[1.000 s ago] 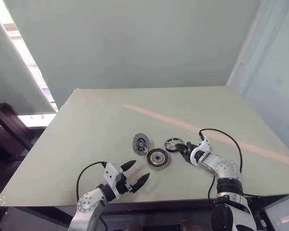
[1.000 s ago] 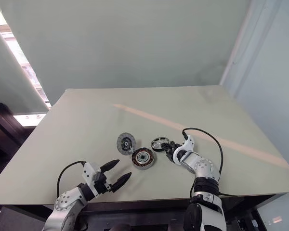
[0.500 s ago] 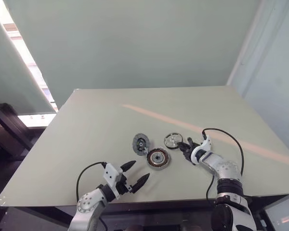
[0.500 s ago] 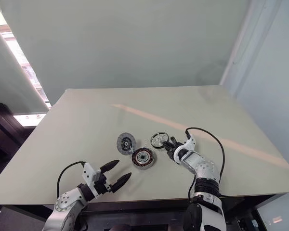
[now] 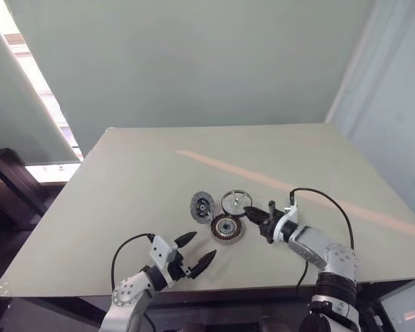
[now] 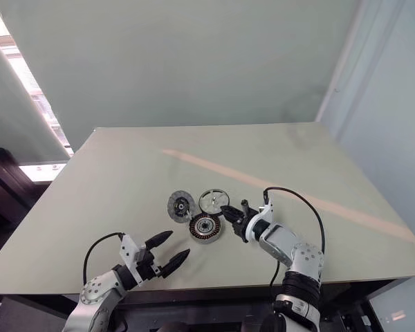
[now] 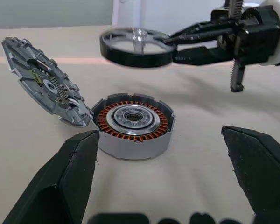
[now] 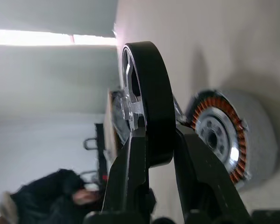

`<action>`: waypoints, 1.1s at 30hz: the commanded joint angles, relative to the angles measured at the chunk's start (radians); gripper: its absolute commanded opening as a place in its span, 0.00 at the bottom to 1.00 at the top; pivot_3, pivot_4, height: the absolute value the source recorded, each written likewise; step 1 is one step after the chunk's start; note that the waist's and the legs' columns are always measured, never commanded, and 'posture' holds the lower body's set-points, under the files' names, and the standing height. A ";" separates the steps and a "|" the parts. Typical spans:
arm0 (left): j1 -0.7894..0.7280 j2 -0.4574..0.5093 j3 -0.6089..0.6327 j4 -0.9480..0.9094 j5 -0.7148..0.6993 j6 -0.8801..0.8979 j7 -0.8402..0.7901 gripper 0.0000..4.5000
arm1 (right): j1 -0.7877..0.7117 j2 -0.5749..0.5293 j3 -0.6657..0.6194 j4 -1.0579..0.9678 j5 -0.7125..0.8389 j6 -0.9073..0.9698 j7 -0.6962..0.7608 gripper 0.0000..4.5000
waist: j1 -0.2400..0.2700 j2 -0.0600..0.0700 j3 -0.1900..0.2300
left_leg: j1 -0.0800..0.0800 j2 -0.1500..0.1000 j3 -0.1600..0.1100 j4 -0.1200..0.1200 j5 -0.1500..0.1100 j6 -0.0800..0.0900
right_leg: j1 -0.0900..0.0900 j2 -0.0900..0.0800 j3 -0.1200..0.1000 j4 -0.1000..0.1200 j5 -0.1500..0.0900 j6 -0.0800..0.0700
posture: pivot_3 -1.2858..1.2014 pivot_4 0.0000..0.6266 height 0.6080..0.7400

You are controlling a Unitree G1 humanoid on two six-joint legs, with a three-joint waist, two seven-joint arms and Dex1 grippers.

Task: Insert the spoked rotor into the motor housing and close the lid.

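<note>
The spoked rotor (image 5: 236,202) hangs above the table, just beyond the motor housing (image 5: 227,229). My right gripper (image 5: 250,212) is shut on the rotor's dark rim (image 8: 147,107), holding it nearly level in the left wrist view. The housing (image 7: 133,123) sits on the table with its copper windings facing up. The lid (image 7: 42,84) leans tilted against the housing's side, to its left in the head views (image 5: 203,207). My left gripper (image 5: 202,245) stands open near the table's front edge. It points at the housing, and its fingers (image 7: 74,168) hold nothing.
The pale green table (image 5: 138,187) has free room all around the parts. Its front edge (image 5: 221,285) runs just behind my arms. A black cable (image 5: 325,200) loops off the right wrist. A person in dark clothes (image 8: 70,186) is far off in the right wrist view.
My right gripper closed on the rotor, lifted it off the table and carried it left, toward the housing. The left gripper, housing and lid have not moved.
</note>
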State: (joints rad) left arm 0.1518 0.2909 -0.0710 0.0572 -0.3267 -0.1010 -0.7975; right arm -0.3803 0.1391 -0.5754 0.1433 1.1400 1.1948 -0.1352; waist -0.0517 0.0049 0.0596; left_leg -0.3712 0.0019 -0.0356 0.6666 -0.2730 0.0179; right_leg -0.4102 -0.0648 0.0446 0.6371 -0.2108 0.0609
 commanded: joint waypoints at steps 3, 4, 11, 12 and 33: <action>-0.011 -0.001 -0.002 -0.021 0.004 -0.017 -0.004 1.00 | 0.031 0.043 0.049 -0.063 0.055 0.006 -0.042 0.08 | 0.000 0.000 0.000 | 0.000 0.000 0.000 0.000 0.000 0.000 | 0.000 0.000 0.000 0.000 0.000 0.000 | 0.52 0.00 1.00; -0.012 -0.001 -0.002 -0.020 0.004 -0.017 -0.005 1.00 | 0.038 0.048 0.056 -0.062 0.055 0.004 -0.049 0.08 | 0.000 0.000 0.000 | 0.000 0.000 0.000 0.000 0.000 0.000 | 0.000 0.000 0.000 0.000 0.000 0.000 | 0.52 0.00 1.00; -0.014 -0.001 -0.003 -0.022 0.004 -0.015 -0.006 1.00 | 0.071 0.065 0.108 -0.056 0.060 -0.015 -0.060 0.08 | 0.000 0.000 0.000 | -0.004 0.000 0.000 0.000 0.000 0.000 | -0.003 0.000 0.000 -0.001 0.000 0.000 | 0.52 0.00 1.00; -0.014 -0.001 -0.004 -0.022 0.004 -0.015 -0.006 1.00 | 0.072 0.064 0.114 -0.053 0.059 -0.019 -0.060 0.08 | 0.000 0.000 0.000 | -0.004 0.000 0.000 0.000 0.000 0.000 | -0.003 0.000 -0.001 -0.001 0.000 0.000 | 0.52 0.00 1.00; -0.009 0.001 -0.003 -0.028 0.007 -0.014 0.000 1.00 | 0.095 0.064 0.199 -0.019 0.078 -0.055 -0.074 0.08 | 0.000 0.000 0.000 | -0.005 0.000 0.000 0.000 0.000 0.000 | -0.003 0.000 -0.001 -0.001 0.000 0.000 | 0.52 0.00 1.00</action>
State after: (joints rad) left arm 0.1497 0.2900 -0.0729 0.0572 -0.3263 -0.1008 -0.7977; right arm -0.2976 0.1344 -0.3982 0.1409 1.1865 1.1503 -0.2174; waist -0.0517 0.0049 0.0596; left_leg -0.3760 0.0022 -0.0361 0.6668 -0.2730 0.0179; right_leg -0.4136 -0.0647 0.0435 0.6357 -0.2108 0.0609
